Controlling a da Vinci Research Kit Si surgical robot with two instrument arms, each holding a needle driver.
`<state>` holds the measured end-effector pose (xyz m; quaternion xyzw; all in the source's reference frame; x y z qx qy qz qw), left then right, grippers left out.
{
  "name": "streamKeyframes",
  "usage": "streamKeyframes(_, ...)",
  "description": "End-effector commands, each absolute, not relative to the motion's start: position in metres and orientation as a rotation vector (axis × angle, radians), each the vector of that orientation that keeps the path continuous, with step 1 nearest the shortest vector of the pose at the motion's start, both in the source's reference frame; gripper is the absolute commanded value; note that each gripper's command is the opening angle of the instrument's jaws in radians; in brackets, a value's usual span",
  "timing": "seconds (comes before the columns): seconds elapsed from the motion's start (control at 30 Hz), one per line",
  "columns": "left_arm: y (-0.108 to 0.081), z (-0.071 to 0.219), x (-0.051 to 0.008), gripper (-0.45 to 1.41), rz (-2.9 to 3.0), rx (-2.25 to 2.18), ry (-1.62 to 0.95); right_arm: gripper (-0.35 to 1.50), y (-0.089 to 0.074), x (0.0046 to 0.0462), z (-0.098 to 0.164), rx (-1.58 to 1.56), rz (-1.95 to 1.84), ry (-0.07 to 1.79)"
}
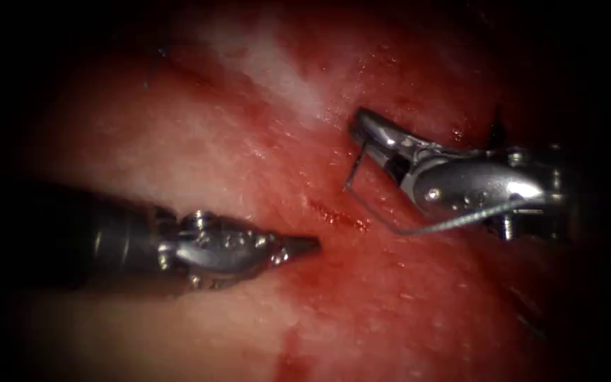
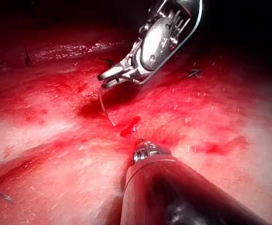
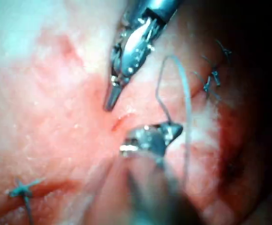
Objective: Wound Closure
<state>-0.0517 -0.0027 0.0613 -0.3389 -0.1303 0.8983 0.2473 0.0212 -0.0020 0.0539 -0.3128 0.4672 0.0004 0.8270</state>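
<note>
Needle (image 1: 362,201): free of tissue (image 1: 199,141), right of cut (image 1: 337,216), clamped near 1 end by right tool (image 1: 373,131). Left tool (image 1: 298,247): closed, empty, left of cut. Cut unclosed here; stitches (image 3: 213,77) elsewhere.

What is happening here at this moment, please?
The right tool is shut on the curved needle near one end; the needle arcs free above the tissue, not in it. The left tool is shut and holds nothing, its tip by a small red cut.
</note>
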Motion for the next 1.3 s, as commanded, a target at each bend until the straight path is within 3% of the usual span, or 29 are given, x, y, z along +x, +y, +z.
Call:
streamKeyframes(0.03, -0.003, 0.0619, -0.0523, -0.1, 2.45, -0.926, -0.356, -0.35, -0.0022, 0.022, 0.0545, -0.652, 0.005, 0.995)
streamKeyframes(1.3, -0.0027, 0.0632, -0.053, -0.15, 2.449, -0.919, -0.341, -0.35, -0.0022, 0.0231, 0.0554, -0.447, 0.203, 1.086)
